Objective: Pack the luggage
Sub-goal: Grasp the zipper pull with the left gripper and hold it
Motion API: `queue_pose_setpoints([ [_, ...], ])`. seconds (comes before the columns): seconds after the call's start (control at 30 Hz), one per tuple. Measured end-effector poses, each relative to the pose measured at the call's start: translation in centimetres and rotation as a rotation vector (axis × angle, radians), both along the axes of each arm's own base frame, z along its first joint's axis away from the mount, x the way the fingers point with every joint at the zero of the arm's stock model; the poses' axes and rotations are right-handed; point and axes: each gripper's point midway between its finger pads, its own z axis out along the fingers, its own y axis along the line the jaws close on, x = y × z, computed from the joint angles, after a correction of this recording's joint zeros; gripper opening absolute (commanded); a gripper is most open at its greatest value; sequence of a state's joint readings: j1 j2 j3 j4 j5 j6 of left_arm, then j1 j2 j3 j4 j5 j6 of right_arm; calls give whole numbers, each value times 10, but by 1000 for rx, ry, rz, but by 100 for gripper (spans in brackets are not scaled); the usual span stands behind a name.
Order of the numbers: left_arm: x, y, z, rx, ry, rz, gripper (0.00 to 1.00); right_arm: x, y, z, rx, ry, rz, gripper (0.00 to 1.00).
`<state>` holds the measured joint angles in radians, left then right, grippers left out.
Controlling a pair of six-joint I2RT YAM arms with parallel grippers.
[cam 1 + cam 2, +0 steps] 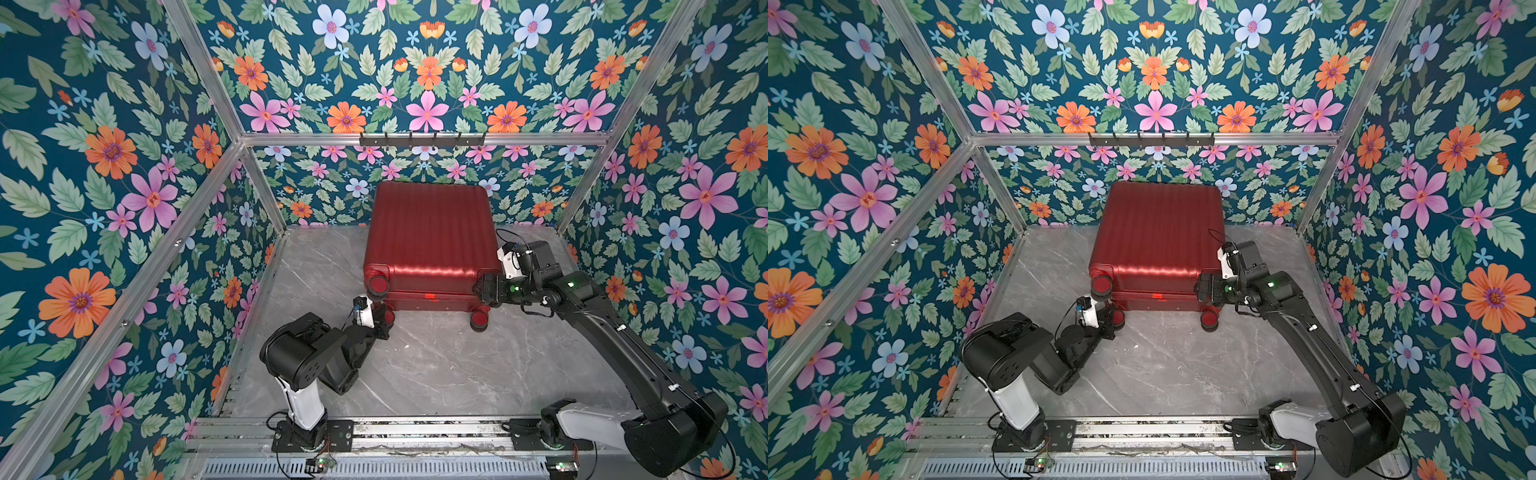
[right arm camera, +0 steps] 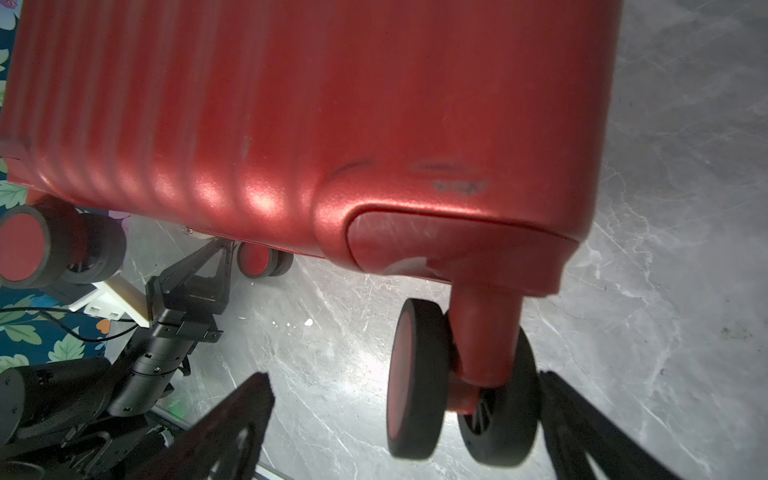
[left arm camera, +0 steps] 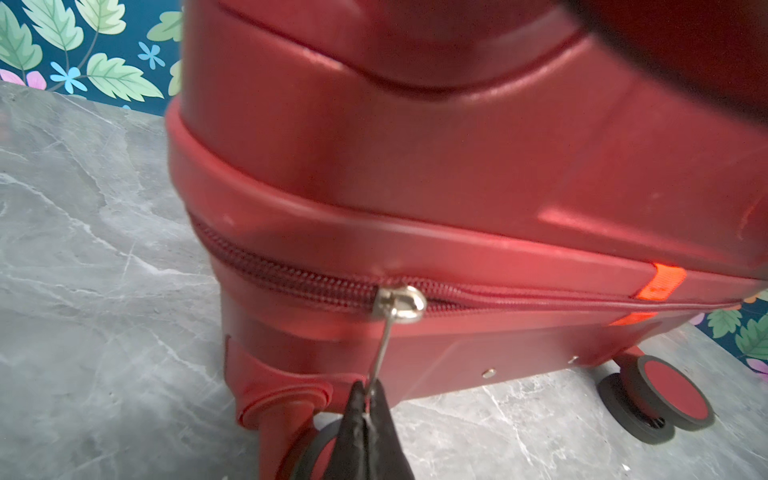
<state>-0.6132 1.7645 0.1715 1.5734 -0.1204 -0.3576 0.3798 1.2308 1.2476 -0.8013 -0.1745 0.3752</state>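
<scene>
– Floral wallpaper point(image 1: 104, 166) is wrapping round a grey marble worktop point(image 1: 415, 374). What is the left claw point(image 3: 368, 388) doing?

– It is pinching the tip of a thin metal zip pull point(image 3: 384, 345), jaws fully closed on it. The pull is hanging from the silver slider point(image 3: 399, 303), and the slider is sitting on the zip that runs round the luggage point(image 3: 457, 166).

– Where is the luggage lying?

– In both top views it is lying flat and shut at the back middle of the worktop, with its casters pointing toward the arm bases.

– And the right claw point(image 2: 405, 386)?

– It is standing wide, its 2 fingers straddling a caster wheel point(image 2: 417, 345) at the corner nearest the right arm. Whether they are touching the wheel, I cannot tell.

– Which step is this?

– I am reading it as zipping up. On 1 side of the slider the teeth are looking meshed; on the side toward the 2 orange tabs point(image 3: 660, 282) the seam is looking looser. The next move is calling for a steady draw along the zip line with the pull kept taut, while the right claw is bracing the case against rolling.

– What is staying out of sight?

– The closed shell is hiding the contents and lining. The zip's run round the far sides is hidden, so I am not judging how much remains. A dark blur is covering 1 corner of the left wrist view, and the pull is too small to make out from above.
</scene>
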Motion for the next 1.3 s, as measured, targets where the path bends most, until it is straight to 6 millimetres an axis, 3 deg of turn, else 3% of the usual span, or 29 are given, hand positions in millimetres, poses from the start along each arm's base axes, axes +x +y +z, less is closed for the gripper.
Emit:
queue_pose_setpoints([
  [0.3, -1, 9, 7, 7, -24, 37, 16, 0, 1, -3, 7, 7, -4, 99],
  [0.77, 8, 4, 17, -5, -53, 43, 37, -3, -3, -5, -8, 19, -16, 99],
  [0.93, 12, 1, 16, -6, -55, 38, 34, -3, -4, -6, -12, 25, -21, 99],
  [1.3, 19, -18, 14, -23, -49, -26, 9, -4, -3, -7, -10, 29, -17, 99],
])
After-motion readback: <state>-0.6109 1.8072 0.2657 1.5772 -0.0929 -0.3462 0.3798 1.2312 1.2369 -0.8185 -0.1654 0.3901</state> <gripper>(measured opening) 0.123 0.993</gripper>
